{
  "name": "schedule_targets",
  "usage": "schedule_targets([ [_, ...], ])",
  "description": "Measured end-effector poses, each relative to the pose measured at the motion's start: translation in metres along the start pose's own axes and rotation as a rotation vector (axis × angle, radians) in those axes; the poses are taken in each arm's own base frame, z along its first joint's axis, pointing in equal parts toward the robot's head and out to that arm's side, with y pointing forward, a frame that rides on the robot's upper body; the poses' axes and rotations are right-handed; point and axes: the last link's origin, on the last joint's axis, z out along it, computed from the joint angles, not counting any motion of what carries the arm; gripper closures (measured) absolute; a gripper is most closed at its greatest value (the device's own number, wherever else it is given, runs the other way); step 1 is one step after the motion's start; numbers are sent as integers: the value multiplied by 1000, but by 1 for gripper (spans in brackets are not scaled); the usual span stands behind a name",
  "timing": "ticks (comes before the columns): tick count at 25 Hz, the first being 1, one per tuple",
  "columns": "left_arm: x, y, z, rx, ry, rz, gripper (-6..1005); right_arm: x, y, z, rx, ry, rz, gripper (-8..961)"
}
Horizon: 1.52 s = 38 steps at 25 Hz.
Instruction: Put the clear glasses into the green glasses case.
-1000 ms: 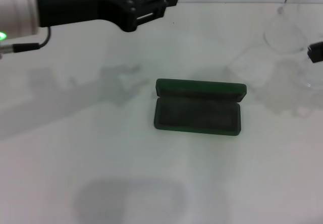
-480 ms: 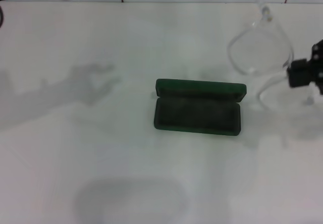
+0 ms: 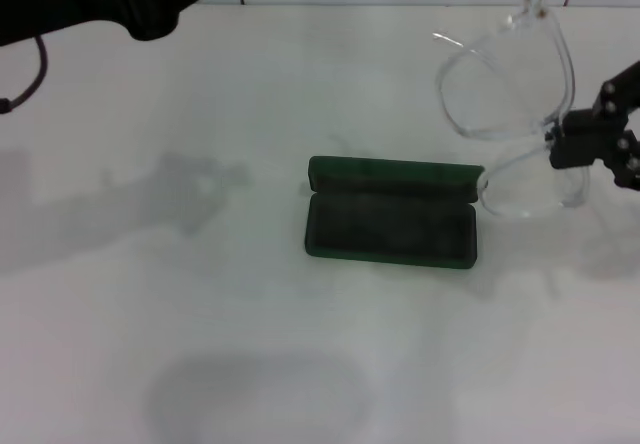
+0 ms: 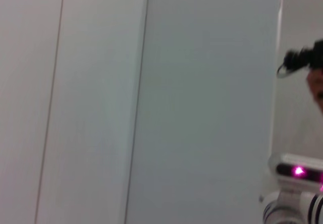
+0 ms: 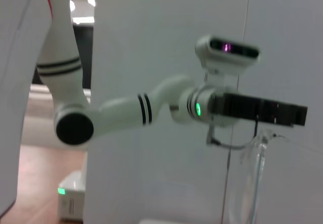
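The right gripper [image 3: 556,149] is holding the clear glasses [image 3: 510,104] in the air, its fingers closed on the thin frame where the two lenses meet, one lens rising beyond the fingers and the other hanging below them. The lower lens is hovering just beside the end of the green glasses case [image 3: 392,213], which is lying open on the tabletop [image 3: 200,314], lid raised, dark lining showing.

The glasses are looking light, smooth and somewhat springy, so a pinch this narrow is likely letting them swing or slip; the thin temple arms could snag on the case rim. A gentle hold near the bridge seems best.

The left gripper [image 3: 165,4] is hanging high and well away from the case; I cannot tell how its fingers stand.
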Motion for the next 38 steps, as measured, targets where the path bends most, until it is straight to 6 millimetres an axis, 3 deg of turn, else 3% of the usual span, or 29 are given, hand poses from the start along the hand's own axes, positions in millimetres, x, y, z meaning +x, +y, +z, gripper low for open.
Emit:
schedule_targets([
  [4,-6,-4,1,-15,45,-18,927,4,-6,7,-20,-67,3,905],
  [10,-13,-7,20,-87,66,-39,942,15,-14,23,-52,-133,11,905],
  [18,-15,-5,34,-155,108,-44,942,27,-19,46,-91,-110,27,905],
  [38,-33,-4,41,-184,84,-102,941,22,-21,54,-120,-156,10,905],
])
